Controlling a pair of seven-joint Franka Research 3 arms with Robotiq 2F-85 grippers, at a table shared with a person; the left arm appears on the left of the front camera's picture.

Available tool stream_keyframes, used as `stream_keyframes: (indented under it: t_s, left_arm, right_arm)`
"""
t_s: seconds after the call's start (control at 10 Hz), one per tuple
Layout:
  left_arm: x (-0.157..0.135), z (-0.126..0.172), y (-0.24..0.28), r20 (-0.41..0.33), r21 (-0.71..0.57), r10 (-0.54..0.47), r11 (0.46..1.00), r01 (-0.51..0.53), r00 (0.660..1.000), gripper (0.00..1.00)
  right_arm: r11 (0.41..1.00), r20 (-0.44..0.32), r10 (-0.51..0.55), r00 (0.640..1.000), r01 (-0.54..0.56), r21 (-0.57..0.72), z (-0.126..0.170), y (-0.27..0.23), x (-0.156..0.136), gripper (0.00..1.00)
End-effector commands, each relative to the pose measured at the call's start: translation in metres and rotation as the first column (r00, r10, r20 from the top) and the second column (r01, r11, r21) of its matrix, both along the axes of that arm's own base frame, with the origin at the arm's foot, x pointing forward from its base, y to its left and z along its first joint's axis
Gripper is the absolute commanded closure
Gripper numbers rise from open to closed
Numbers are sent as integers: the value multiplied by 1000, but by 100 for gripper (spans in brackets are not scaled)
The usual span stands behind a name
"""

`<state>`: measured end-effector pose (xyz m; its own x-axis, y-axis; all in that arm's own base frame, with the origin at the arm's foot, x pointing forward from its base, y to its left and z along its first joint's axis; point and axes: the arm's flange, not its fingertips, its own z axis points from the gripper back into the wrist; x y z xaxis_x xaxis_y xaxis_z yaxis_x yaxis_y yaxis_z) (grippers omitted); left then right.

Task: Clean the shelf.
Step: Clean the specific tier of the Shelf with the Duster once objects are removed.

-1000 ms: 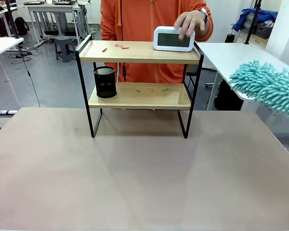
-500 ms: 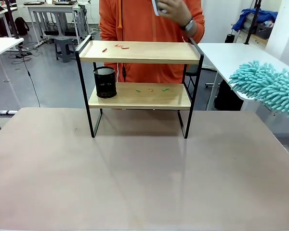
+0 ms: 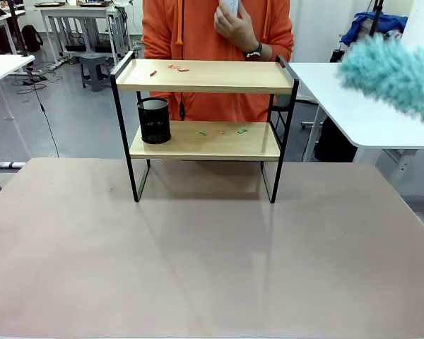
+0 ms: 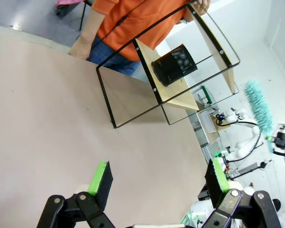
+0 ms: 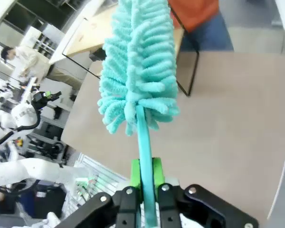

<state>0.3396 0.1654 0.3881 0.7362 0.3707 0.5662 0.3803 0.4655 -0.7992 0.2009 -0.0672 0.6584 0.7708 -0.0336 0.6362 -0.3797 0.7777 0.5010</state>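
1 shelf (image 3: 219, 76) | 1 cup (image 3: 154, 121) | R hand (image 5: 146, 171) grips 1 duster (image 5: 137, 71) | L hand (image 4: 159, 176) released

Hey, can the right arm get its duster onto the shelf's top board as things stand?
Probably yes. The right arm's fingers are shut on the duster, raised to the right of the shelf, and the top board carries just small red scraps; the person's hand is held up above it.

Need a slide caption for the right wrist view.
The right gripper clamps a teal duster, shelf beyond.
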Motion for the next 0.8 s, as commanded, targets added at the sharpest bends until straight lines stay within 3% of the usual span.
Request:
stream_keyframes:
  t_s: [0.0,0.2,0.3,0.4,0.7]
  left_arm:
    - [-1,1,-3,19,-8,0,1000,0,1000,0]
    - [-1,1,-3,19,-8,0,1000,0,1000,0]
    - [-1,1,-3,19,-8,0,1000,0,1000,0]
    - [-1,1,-3,19,-8,0,1000,0,1000,0]
    - [-1,1,-3,19,-8,0,1000,0,1000,0]
  right_arm:
    - [984,70,-14,997,26,-179,39,67,38,88]
    - [961,93,39,995,-11,-276,35,127,57,88]
    - [953,60,104,993,-82,-293,28,135,53,88]
    - [969,120,66,991,-35,-244,50,131,35,88]
    - [955,103,105,989,-72,-288,40,144,47,88]
